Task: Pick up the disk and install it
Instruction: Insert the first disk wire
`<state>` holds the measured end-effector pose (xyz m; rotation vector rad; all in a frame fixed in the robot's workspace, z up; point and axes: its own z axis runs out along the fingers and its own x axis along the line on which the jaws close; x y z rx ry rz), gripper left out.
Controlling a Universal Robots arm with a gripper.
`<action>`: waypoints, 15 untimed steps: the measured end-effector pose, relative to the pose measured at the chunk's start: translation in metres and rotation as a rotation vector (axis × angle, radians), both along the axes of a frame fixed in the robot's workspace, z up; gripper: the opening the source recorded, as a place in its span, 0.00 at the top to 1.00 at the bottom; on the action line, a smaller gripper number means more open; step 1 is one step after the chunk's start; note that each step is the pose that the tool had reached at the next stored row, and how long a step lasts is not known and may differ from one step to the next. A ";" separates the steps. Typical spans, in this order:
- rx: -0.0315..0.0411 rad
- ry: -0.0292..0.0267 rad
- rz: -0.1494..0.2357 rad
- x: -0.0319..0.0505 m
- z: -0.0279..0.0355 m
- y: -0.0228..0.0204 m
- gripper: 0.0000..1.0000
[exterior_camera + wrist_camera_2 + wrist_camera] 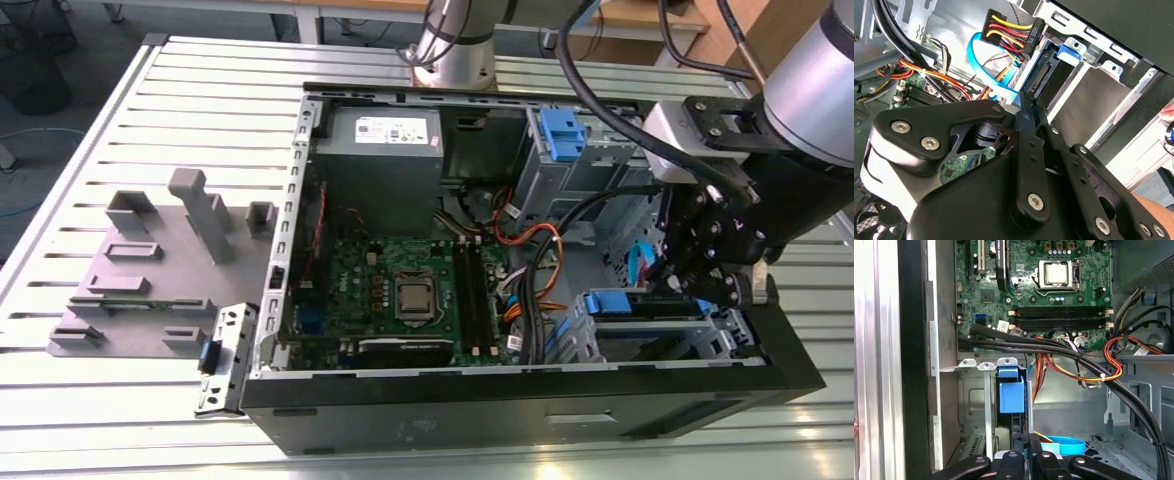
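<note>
The disk (625, 303) sits in the metal drive cage (667, 340) at the near right corner of the open computer case (534, 400), with its blue rail showing. In the second wrist view the disk's (1046, 75) connector end faces my gripper (1030, 102). The black fingers are drawn together, with the tips right at that end of the disk. In the first wrist view the disk's blue rail (1011, 395) stands just beyond my gripper (1025, 440). In the exterior view my gripper (681, 290) reaches down into the case beside the cage.
A blue flat cable (989, 75) and a bundle of coloured power wires (1006, 32) hang close to the disk's end. Black cables (1054, 347) cross above the bay. The motherboard (400, 290), grey power supply (380, 150) and blue latch (561, 135) fill the case. A grey fixture (147, 270) stands at the exterior view's left.
</note>
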<state>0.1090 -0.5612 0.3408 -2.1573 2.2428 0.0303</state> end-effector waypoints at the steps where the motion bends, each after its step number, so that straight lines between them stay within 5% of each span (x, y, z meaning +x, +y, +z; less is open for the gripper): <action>1: 0.0000 0.0001 0.000 0.0000 0.0000 0.0000 0.84; 15: -0.0004 0.0047 0.000 0.0027 -0.0035 -0.0008 0.84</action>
